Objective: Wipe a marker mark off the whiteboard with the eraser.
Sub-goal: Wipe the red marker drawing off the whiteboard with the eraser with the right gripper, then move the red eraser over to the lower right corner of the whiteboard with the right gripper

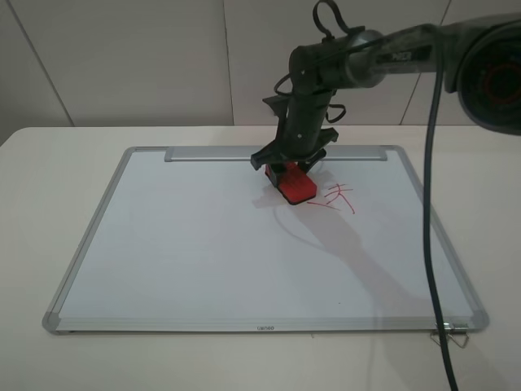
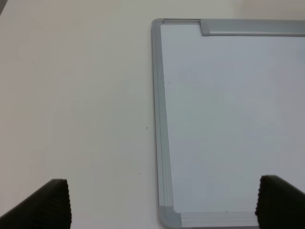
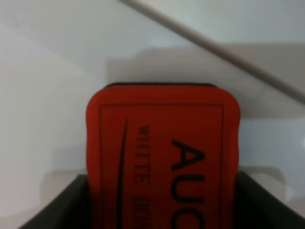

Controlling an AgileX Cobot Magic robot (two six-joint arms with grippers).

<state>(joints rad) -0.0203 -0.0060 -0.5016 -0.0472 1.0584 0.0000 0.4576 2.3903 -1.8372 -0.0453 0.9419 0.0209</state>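
"AUC" and "WHITE" on eraser (image 3: 162, 157)

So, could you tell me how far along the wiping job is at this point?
Done: the eraser is picked up, clamped in the right gripper. In hand: it sits low at the whiteboard, just beside the marker mark; whether it touches the surface, I cannot tell. Left: the mark's red strokes are plainly visible, so the wiping itself remains.

There is 1 whiteboard (image 1: 203, 244), 1 eraser (image 1: 295, 184), 1 marker mark (image 1: 340, 195) and 2 arms (image 1: 366, 59).
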